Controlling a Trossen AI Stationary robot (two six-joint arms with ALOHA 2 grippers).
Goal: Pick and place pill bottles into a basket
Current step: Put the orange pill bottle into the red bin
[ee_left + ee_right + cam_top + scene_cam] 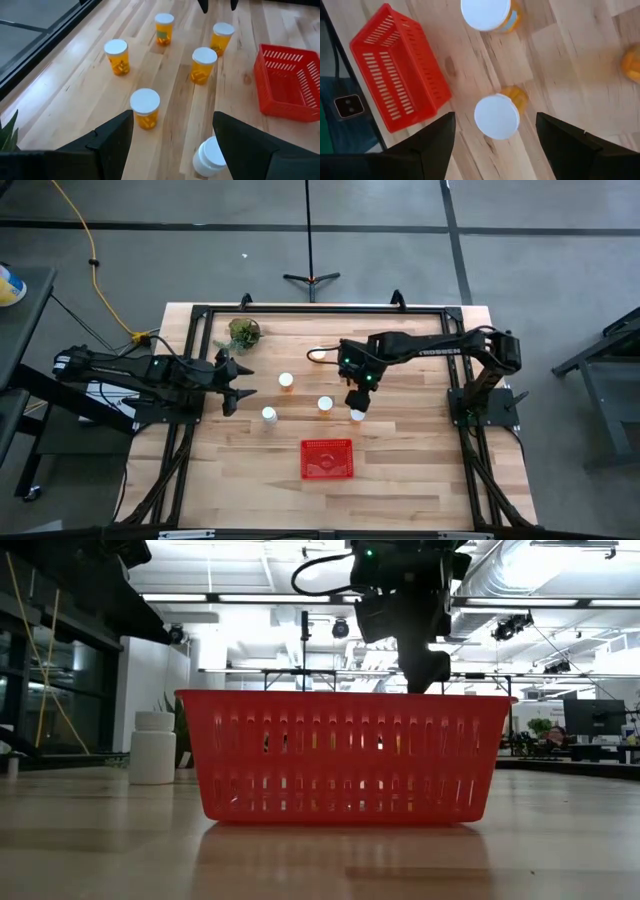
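Observation:
Several pill bottles with orange bodies and white caps stand upright on the wooden table in the left wrist view, for instance one in the middle (pixel 202 65) and one nearer (pixel 145 107). The red basket (pixel 327 458) stands near the table's front edge. My right gripper (pixel 495 140) is open, pointing down over one bottle (pixel 496 116), a finger on either side of its cap and apart from it. This bottle also shows in the high view (pixel 357 416). My left gripper (pixel 172 140) is open and empty at the table's left, left of the bottles.
A small green plant (pixel 243 333) stands at the far left of the table. A whitish bottle (pixel 153 747) stands left of the basket (pixel 345 755) in the low view. Another bottle (pixel 487 12) stands close to my right gripper's bottle.

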